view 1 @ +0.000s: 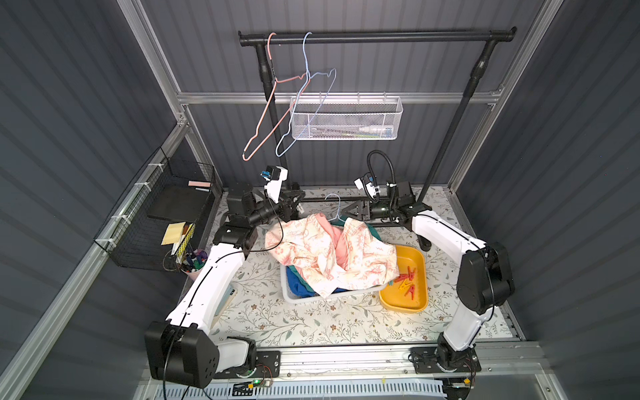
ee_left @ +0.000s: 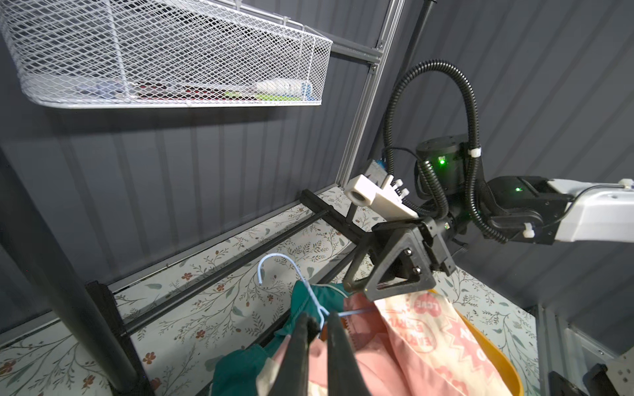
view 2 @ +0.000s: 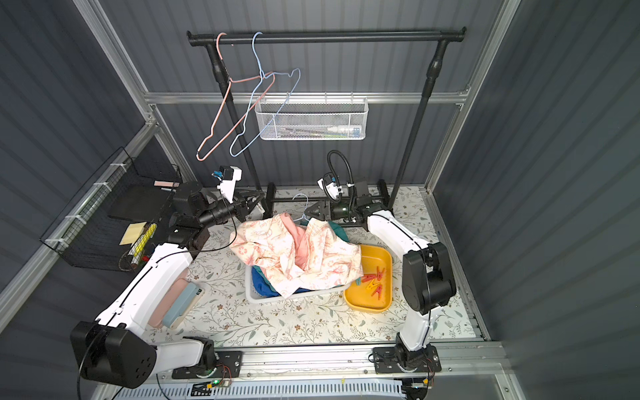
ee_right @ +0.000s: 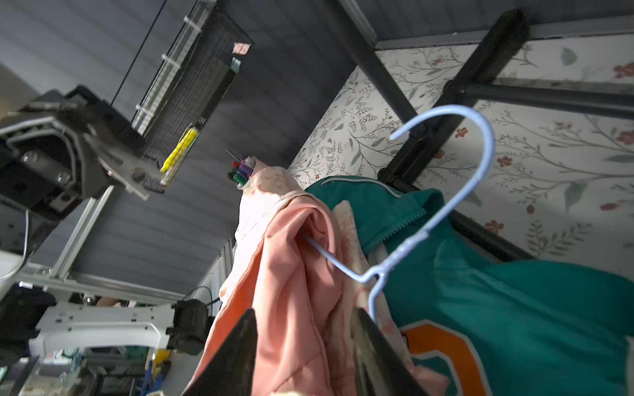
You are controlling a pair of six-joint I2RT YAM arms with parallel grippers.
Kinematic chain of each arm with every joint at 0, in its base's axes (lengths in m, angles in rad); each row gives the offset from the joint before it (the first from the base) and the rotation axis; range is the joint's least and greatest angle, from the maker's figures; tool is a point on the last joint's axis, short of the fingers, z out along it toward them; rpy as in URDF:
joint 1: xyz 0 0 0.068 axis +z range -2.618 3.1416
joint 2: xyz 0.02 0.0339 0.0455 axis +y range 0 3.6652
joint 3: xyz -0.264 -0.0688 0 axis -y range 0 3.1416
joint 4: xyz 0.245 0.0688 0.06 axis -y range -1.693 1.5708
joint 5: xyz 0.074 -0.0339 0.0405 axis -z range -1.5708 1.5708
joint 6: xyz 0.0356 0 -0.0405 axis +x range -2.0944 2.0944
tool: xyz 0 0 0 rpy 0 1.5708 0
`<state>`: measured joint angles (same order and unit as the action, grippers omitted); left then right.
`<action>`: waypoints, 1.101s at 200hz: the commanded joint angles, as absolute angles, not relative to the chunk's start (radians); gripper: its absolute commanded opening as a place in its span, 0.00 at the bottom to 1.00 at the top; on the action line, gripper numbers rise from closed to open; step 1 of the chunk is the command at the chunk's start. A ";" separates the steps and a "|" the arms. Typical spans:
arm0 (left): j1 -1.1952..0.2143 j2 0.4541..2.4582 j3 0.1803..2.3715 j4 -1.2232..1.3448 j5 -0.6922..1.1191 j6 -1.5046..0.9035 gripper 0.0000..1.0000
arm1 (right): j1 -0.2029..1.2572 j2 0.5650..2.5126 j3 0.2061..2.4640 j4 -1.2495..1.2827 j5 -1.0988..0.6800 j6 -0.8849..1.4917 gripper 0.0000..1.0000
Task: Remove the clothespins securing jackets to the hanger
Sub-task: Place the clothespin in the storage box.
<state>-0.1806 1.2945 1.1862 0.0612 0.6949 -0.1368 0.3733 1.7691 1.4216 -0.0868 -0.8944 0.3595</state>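
Desk: Where do the right fingers (ee_right: 236,360) stand?
Photo: Apart, straddling the cream jacket (ee_right: 291,274) at its pink lining. The blue hanger (ee_right: 410,241) rises just beyond them, hook pointing away.
Desk: And the left fingers (ee_left: 296,356)?
Photo: Together, short of that hook — the farther arm.
Desk: Clothespins?
Photo: Loose clothespins (view 1: 408,280) lie in the yellow tray (view 1: 410,258) — none shows on the jacket.
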 commanded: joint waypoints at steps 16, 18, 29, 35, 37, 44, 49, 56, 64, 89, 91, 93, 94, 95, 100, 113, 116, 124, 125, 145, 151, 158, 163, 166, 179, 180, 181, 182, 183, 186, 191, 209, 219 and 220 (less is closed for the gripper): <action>-0.218 1.315 1.181 0.143 0.649 -0.275 0.00 | 0.483 1.619 1.458 -0.235 -0.573 0.180 0.66; -0.221 1.318 1.180 0.145 0.645 -0.282 0.00 | 0.495 1.615 1.462 -0.248 -0.557 0.168 0.67; -0.238 1.332 1.186 0.146 0.618 -0.315 0.00 | 0.551 1.598 1.481 -0.296 -0.467 0.113 0.70; -0.248 1.335 1.187 0.150 0.603 -0.332 0.00 | 0.582 1.592 1.489 -0.312 -0.434 0.091 0.71; -0.252 1.337 1.187 0.152 0.596 -0.337 0.00 | 0.591 1.590 1.490 -0.315 -0.426 0.085 0.71; -0.264 1.338 1.186 0.164 0.579 -0.359 0.00 | 0.618 1.585 1.492 -0.318 -0.403 0.072 0.72; -0.272 1.338 1.183 0.176 0.572 -0.375 0.00 | 0.634 1.581 1.494 -0.320 -0.394 0.066 0.73; -0.281 1.339 1.183 0.185 0.562 -0.391 0.00 | 0.656 1.576 1.496 -0.319 -0.387 0.059 0.74; -0.292 1.342 1.188 0.186 0.549 -0.403 0.00 | 0.681 1.575 1.501 -0.315 -0.383 0.047 0.76; -0.311 1.356 1.202 0.172 0.528 -0.418 0.00 | 0.754 1.587 1.537 -0.320 -0.341 -0.007 0.78; -0.312 1.356 1.203 0.173 0.530 -0.419 0.00 | 0.757 1.589 1.541 -0.321 -0.339 -0.010 0.78; -0.313 1.356 1.203 0.173 0.529 -0.420 0.00 | 0.759 1.591 1.545 -0.321 -0.337 -0.012 0.78; -0.314 1.356 1.203 0.173 0.529 -0.421 0.00 | 0.761 1.592 1.546 -0.321 -0.336 -0.013 0.78; -0.314 1.356 1.203 0.173 0.529 -0.421 0.00 | 0.762 1.594 1.548 -0.322 -0.334 -0.013 0.78; -0.316 1.356 1.204 0.174 0.529 -0.422 0.00 | 0.766 1.602 1.560 -0.326 -0.328 -0.016 0.78; -0.321 1.356 1.204 0.170 0.528 -0.421 0.00 | 0.770 1.624 1.591 -0.334 -0.327 -0.019 0.76; -0.321 1.356 1.203 0.170 0.528 -0.421 0.00 | 0.771 1.628 1.597 -0.335 -0.327 -0.018 0.76; -0.323 1.355 1.198 0.172 0.530 -0.422 0.00 | 0.770 1.637 1.609 -0.333 -0.290 -0.017 0.74; -0.324 1.355 1.197 0.172 0.531 -0.422 0.00 | 0.770 1.638 1.611 -0.332 -0.289 -0.017 0.73; -0.326 1.347 1.183 0.170 0.537 -0.419 0.00 | 0.770 1.666 1.641 -0.334 -0.284 -0.021 0.68; -0.327 1.344 1.181 0.172 0.539 -0.419 0.00 | 0.770 1.674 1.651 -0.339 -0.282 -0.023 0.65; -0.327 1.340 1.177 0.174 0.541 -0.420 0.00 | 0.770 1.683 1.661 -0.339 -0.282 -0.025 0.62; -0.328 1.338 1.177 0.173 0.542 -0.419 0.00 | 0.771 1.689 1.669 -0.343 -0.282 -0.026 0.60; -0.328 1.337 1.177 0.173 0.542 -0.420 0.00 | 0.771 1.692 1.672 -0.344 -0.281 -0.027 0.60; -0.328 1.335 1.177 0.165 0.543 -0.415 0.00 | 0.770 1.702 1.686 -0.349 -0.262 -0.032 0.57; -0.328 1.335 1.177 0.164 0.543 -0.414 0.00 | 0.770 1.703 1.688 -0.348 -0.261 -0.032 0.57; -0.328 1.335 1.177 0.162 0.543 -0.412 0.00 | 0.770 1.704 1.689 -0.348 -0.258 -0.032 0.57; -0.328 1.335 1.176 0.163 0.542 -0.412 0.00 | 0.770 1.705 1.690 -0.349 -0.258 -0.032 0.57; -0.328 1.335 1.175 0.163 0.543 -0.411 0.00 | 0.770 1.705 1.690 -0.349 -0.257 -0.032 0.57; -0.328 1.335 1.175 0.161 0.543 -0.411 0.00 | 0.771 1.706 1.691 -0.349 -0.254 -0.033 0.57; -0.328 1.333 1.172 0.161 0.544 -0.411 0.00 | 0.770 1.707 1.692 -0.348 -0.251 -0.035 0.56; -0.330 1.331 1.163 0.170 0.557 -0.415 0.00 | 0.771 1.713 1.702 -0.343 -0.251 -0.037 0.54; -0.330 1.331 1.160 0.171 0.557 -0.415 0.00 | 0.771 1.716 1.708 -0.343 -0.250 -0.038 0.50; -0.330 1.331 1.160 0.172 0.557 -0.415 0.00 | 0.771 1.716 1.710 -0.344 -0.251 -0.038 0.50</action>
<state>-0.3248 1.3510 1.1812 0.1516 0.5407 -0.4118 0.7704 1.7096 1.6718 -0.3309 -0.2649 -0.0109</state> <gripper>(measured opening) 0.127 0.535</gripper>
